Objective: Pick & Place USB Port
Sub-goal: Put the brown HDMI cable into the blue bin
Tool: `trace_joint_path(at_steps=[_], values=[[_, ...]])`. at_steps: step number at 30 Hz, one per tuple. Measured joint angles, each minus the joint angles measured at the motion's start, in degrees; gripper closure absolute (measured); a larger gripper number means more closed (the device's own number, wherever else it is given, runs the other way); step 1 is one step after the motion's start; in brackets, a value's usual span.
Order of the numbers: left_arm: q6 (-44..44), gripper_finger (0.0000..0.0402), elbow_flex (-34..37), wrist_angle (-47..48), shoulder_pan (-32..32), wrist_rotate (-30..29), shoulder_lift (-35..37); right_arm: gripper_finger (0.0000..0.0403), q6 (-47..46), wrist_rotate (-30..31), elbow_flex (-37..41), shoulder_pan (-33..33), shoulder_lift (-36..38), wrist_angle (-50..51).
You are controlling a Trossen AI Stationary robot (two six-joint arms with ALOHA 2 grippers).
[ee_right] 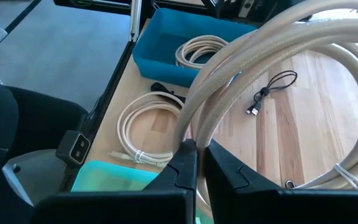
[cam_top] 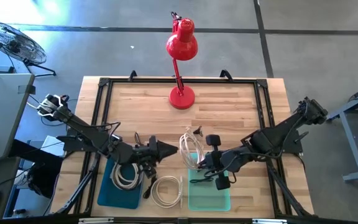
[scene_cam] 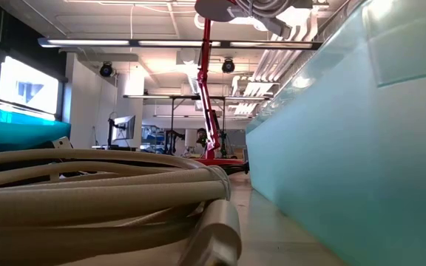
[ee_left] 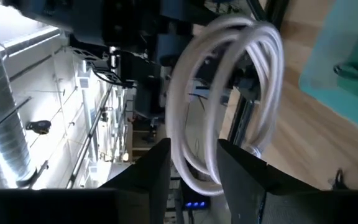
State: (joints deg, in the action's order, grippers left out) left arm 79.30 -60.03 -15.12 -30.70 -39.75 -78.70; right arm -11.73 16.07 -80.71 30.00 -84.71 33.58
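A: What sits on the tabletop?
B: A red lamp, a blue bin with a coil inside, a pale green bin, and a loose cable coil between them.
A: The end effectors?
B: The right end effector pinches a white cable coil above the green bin. The left end effector is parted, gripping nothing.

Lamp stands at the table's 12 o'clock edge. Two trays sit along the 6 o'clock edge: the left tray at about 7 o'clock, with one coiled cable inside, and the right tray at about 5 o'clock. A second cable coil lies on the table between them (in neither tray). A third coil hangs above the right tray's 11 o'clock corner.
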Motion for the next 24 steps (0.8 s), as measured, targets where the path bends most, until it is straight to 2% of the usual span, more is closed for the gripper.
trace_joint_path(at_steps=[5, 9, 15, 17, 24], values=[[-1.92, 0.0257, 0.00, -1.87, 1.01, 0.70, 0.00, 0.0397, -0.04, -0.17, 0.00, 0.01, 0.00, 0.02], [-6.20, 0.0209, 0.00, -1.86, 2.78, 0.77, 0.00, 0.0397, -0.07, -0.20, 0.00, 0.04, 0.00, 0.04], [-6.06, 0.0147, 0.00, -0.88, 3.32, 1.95, -0.29, 0.0397, -0.19, -0.87, 0.00, 0.04, 0.00, 0.04], [-6.06, 0.0140, 0.00, -0.78, 3.32, 2.40, -0.33, 0.0397, -0.20, -1.35, 0.00, 0.04, 0.00, 0.04], [-5.63, 0.0137, -0.04, -2.85, 6.35, 10.95, -3.08, 0.0397, -0.20, -1.41, 0.00, 0.04, 0.00, 0.49]])
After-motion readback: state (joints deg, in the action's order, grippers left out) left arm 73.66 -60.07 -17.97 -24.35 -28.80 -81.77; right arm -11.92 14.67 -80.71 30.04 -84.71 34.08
